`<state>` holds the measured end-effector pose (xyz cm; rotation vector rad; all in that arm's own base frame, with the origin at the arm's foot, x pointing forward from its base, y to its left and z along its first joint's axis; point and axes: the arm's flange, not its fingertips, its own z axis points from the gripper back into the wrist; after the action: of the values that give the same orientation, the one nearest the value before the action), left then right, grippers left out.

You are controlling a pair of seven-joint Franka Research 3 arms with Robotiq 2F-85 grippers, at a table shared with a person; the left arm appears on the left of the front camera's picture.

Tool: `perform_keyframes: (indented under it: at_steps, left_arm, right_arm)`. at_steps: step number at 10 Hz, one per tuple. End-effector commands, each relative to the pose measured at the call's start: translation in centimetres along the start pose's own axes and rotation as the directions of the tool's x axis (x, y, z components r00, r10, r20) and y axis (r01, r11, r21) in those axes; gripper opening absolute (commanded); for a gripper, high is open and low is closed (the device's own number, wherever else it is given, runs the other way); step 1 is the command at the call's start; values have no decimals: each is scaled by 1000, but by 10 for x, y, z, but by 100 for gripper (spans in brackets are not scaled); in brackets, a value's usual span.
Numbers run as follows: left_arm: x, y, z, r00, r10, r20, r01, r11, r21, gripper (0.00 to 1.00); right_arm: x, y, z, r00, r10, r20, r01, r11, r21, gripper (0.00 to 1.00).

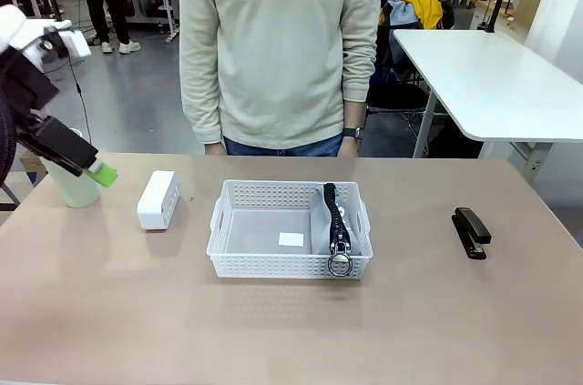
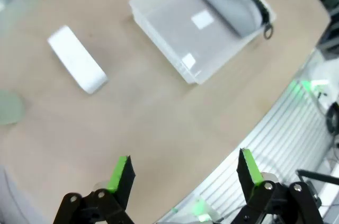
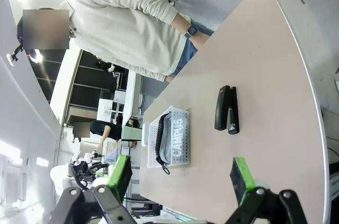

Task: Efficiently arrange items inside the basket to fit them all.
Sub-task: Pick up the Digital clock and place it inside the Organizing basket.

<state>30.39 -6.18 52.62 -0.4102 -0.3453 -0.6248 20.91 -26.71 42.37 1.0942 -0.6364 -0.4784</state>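
A tan surface [image 1: 291, 330] carries everything, and a person [image 1: 278, 39] in a cream sweater stands at its far edge. The white basket [image 1: 273, 264] sits at the middle. The grey pouch [image 1: 321, 226] stands on edge along the basket's right wall, zipper up, its metal ring at the near end. The white box [image 1: 158, 199] lies just left of the basket, apart from it. The pale green cup [image 1: 73, 187] stands upright near the far left edge. The black stapler [image 1: 471, 232] lies well to the right. The left gripper [image 2: 185, 168] hangs over bare surface with jaws spread wide and empty. The right gripper [image 3: 180, 173] is likewise spread and empty, above the right end.
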Motion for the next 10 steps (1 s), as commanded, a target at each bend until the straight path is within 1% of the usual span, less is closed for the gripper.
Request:
perform_keyframes:
  at_steps: [1, 3, 4, 5, 6, 7, 9, 10]
  left_arm:
    - [-3, -11, 16, 999, -7, 51, 5, 999, 35, 100]
    - [-3, -11, 16, 999, -7, 51, 5, 999, 35, 100]
    - [2, 1, 4, 1000, -12, 16, 12, 1000, -1, 100]
    - [13, -8, -17, 993, 117, -3, -115, 979, 168, 100]
    - [28, -10, -31, 988, 147, -54, -133, 970, 205, 100]
    - [45, -6, -43, 970, 241, -36, -219, 927, 305, 100]
    - [79, 6, -70, 919, 385, -85, -313, 844, 435, 100]
    - [95, 14, -80, 903, 425, -58, -347, 803, 484, 100]
  right_arm:
    - [2, 1, 0, 1000, 26, 16, -26, 999, 25, 100]
    - [2, 1, 0, 1000, 26, 16, -26, 999, 25, 100]
    - [2, 1, 0, 1000, 26, 16, -26, 999, 25, 100]
    - [2, 1, 0, 1000, 26, 16, -26, 999, 25, 100]
    - [2, 1, 0, 1000, 26, 16, -26, 999, 25, 100]
    - [2, 1, 0, 1000, 26, 16, -26, 999, 25, 100]
    - [2, 1, 0, 1000, 26, 16, -26, 999, 25, 100]
    - [2, 1, 0, 1000, 26, 16, -26, 999, 25, 100]
